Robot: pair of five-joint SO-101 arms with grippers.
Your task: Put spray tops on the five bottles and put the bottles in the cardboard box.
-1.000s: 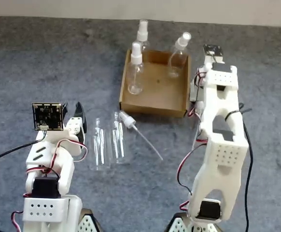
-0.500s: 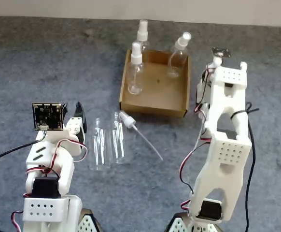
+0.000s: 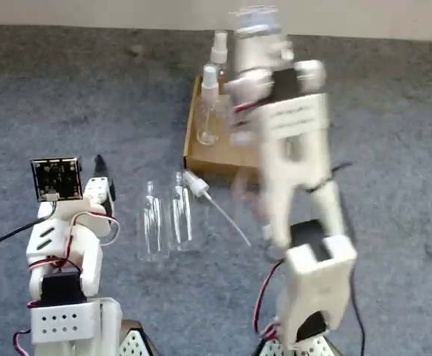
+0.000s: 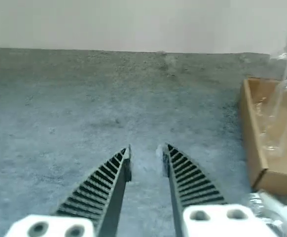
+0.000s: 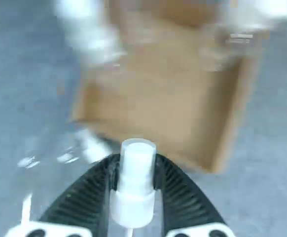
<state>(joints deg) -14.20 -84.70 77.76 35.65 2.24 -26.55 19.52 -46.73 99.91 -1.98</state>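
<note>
Right gripper (image 5: pixel 136 159) is pinching a held spray top (image 5: pixel 133 197) by its neck, nozzle poking out past the jaw tips, above the cardboard box (image 3: pixel 201 157) near the table's far edge. Left gripper (image 4: pixel 146 157) is sitting w/ jaws slightly spread, nothing btwn them, over bare table (image 3: pixel 67 96) toward the near left corner.

Risks, as I'm judging them:
- The right arm is raised high over the box, but if it dips it could be clipping a boxed bottle (image 3: pixel 208 111) and tipping it.
- Both topless bottles are lying flat and are round, so they're prob. going to roll unless the left gripper is steadying one while the top is going on.
- The pinch is sitting on slick plastic, so the top may be twisting off-axis at the neck.

Qty:
- Bottles: I'm counting 5.
  - First uncapped bottle (image 3: pixel 151 222) and second uncapped bottle (image 3: pixel 180 216) are lying side by side mid-table.
  - One boxed bottle is standing capped in the box's far left corner.
  - A capped outside bottle (image 3: pixel 220 46) is standing just beyond the box's far edge.
  - The arm is hiding another capped bottle on the box's right side.
- Spray tops: 5, i.e. the held one, three on bottles, and a loose spray top (image 3: pixel 196 182) lying btwn the second uncapped bottle and the box's near edge.
- Boxes: 1.
</note>
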